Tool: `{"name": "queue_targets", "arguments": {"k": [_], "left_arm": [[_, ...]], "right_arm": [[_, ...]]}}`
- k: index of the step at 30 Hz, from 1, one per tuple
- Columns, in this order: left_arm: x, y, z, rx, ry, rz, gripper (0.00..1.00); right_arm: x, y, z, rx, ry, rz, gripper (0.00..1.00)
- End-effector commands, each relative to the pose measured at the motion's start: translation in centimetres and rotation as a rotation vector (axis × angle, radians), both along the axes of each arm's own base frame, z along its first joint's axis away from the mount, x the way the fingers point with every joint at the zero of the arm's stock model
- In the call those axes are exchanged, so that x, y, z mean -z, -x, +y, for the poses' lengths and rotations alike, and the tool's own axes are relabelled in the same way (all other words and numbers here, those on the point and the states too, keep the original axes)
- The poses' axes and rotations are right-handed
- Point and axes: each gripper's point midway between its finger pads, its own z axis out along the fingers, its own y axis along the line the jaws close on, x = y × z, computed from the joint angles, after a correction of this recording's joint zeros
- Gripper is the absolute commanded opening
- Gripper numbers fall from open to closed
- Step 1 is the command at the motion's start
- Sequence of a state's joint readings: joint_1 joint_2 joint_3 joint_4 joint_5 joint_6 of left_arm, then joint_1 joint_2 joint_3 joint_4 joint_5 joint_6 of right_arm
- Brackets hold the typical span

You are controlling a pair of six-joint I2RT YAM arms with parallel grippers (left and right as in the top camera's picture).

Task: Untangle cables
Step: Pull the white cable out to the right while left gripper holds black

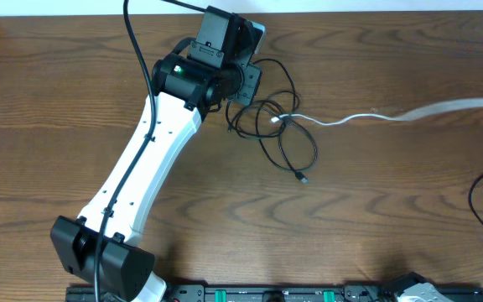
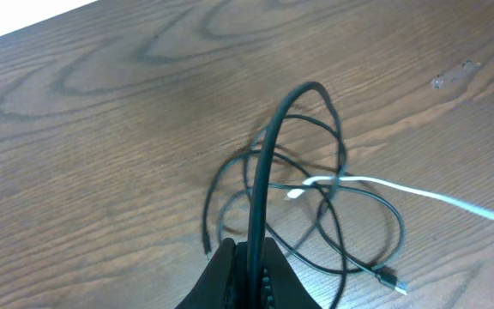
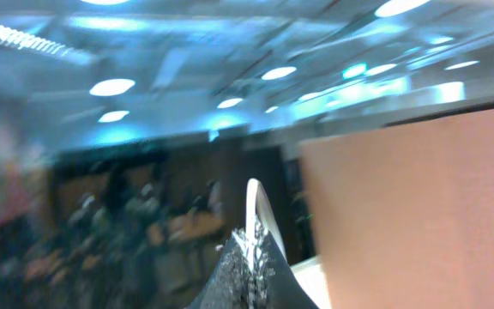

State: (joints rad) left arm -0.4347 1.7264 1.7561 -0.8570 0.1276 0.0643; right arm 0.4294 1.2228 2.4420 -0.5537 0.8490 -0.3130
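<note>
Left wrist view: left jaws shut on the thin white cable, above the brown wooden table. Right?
No. Left wrist view shows the left jaws shut on the thin black cable, above the brown wooden table; the thin white cable only crosses its loops.

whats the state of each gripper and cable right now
left gripper: shut on the black cable
black cable: looped in a tangle, one loop lifted by left gripper
white cable: runs through the black loops, stretched off to the right
right gripper: shut on the white cable
</note>
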Motion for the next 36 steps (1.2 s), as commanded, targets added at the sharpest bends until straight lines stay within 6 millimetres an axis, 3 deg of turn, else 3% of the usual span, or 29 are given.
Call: {"name": "queue_targets", "arguments": {"k": [1, 7, 10, 14, 17, 23, 26, 28, 30, 33, 36], "left_arm": [[0.2, 0.0, 0.3, 0.009, -0.021, -0.004, 0.07], [0.2, 0.0, 0.3, 0.009, -0.022, -0.004, 0.07], [0.2, 0.0, 0.3, 0.009, -0.022, -0.004, 0.07], [0.3, 0.0, 0.3, 0.009, -0.022, -0.004, 0.07], [0.3, -0.1, 0.6, -0.003, -0.037, -0.010, 0.08], [0.1, -0.9, 1.7, -0.046, -0.072, -0.040, 0.07], [0.1, -1.0, 1.9, -0.051, -0.072, -0.040, 0.07], [0.1, -1.0, 1.9, -0.050, -0.073, -0.039, 0.07], [0.2, -0.9, 1.9, -0.050, -0.075, -0.034, 0.07], [0.3, -0.7, 2.0, -0.050, -0.079, -0.026, 0.08], [0.4, -0.7, 2.1, -0.052, -0.082, -0.021, 0.07]], "right_arm": [[-0.2, 2.5, -3.0, 0.200, -0.007, 0.040, 0.01], [-2.3, 6.2, -5.3, 0.323, -0.050, -0.065, 0.01], [-2.8, 7.2, -5.7, 0.348, -0.052, -0.090, 0.01], [-2.6, 7.3, -5.9, 0.360, -0.067, -0.082, 0.01], [-2.2, 5.9, -5.4, 0.356, -0.042, -0.037, 0.01], [-0.2, -1.8, -1.8, 0.295, 0.012, 0.105, 0.01], [1.8, -7.6, 0.7, 0.273, 0.042, 0.197, 0.01], [4.1, -12.7, 2.6, 0.265, 0.073, 0.280, 0.01], [8.0, -18.5, 4.4, 0.250, 0.085, 0.391, 0.01], [13.3, -24.4, 6.0, 0.158, 0.085, 0.519, 0.01], [20.6, -29.6, 7.4, -0.020, 0.009, 0.682, 0.01]]}}
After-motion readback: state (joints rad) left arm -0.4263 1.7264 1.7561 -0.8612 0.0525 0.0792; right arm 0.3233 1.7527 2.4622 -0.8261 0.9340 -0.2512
